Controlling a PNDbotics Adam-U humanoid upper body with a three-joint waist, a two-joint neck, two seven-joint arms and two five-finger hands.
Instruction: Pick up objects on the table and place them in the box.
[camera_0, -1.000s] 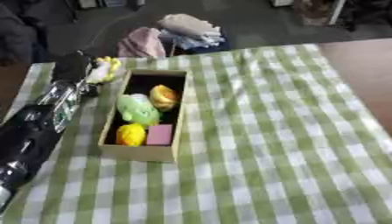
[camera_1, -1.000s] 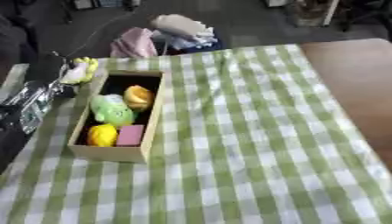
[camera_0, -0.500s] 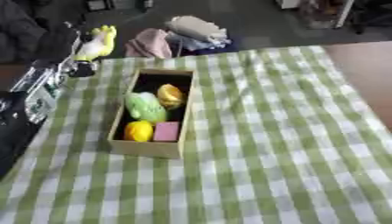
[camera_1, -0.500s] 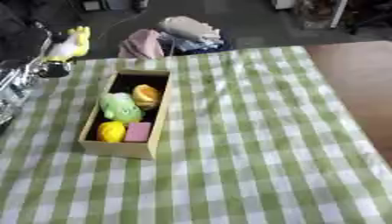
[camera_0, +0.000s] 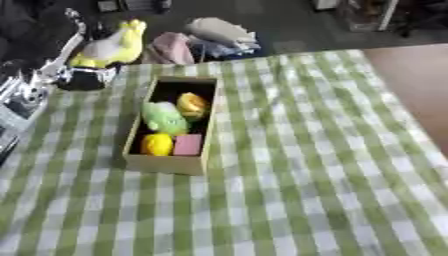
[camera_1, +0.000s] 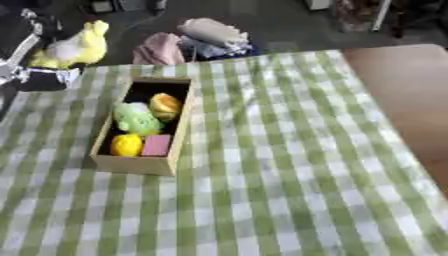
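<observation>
An open cardboard box (camera_0: 166, 162) lies on the green checked cloth, left of centre. Inside it are a green soft toy (camera_0: 164, 118), an orange round thing (camera_0: 192, 104), a yellow round thing (camera_0: 157, 144) and a pink block (camera_0: 187, 145). A yellow and white plush toy (camera_0: 109, 47) hangs above the table's far left corner, up and to the left of the box. My left hand (camera_0: 83, 78) is curled under it and holds it. The silver and black arm runs in from the left edge. My right hand shows in neither view.
The checked cloth (camera_0: 306, 165) covers most of the table, and bare brown tabletop (camera_1: 402, 85) shows at the right. Beyond the far edge lie pink (camera_1: 159, 48) and pale (camera_1: 210, 31) bundles on the dark floor.
My left hand has risen with the yellow plush toy, from beside the box's far left corner to higher and nearer to me. The box and its contents have stayed put.
</observation>
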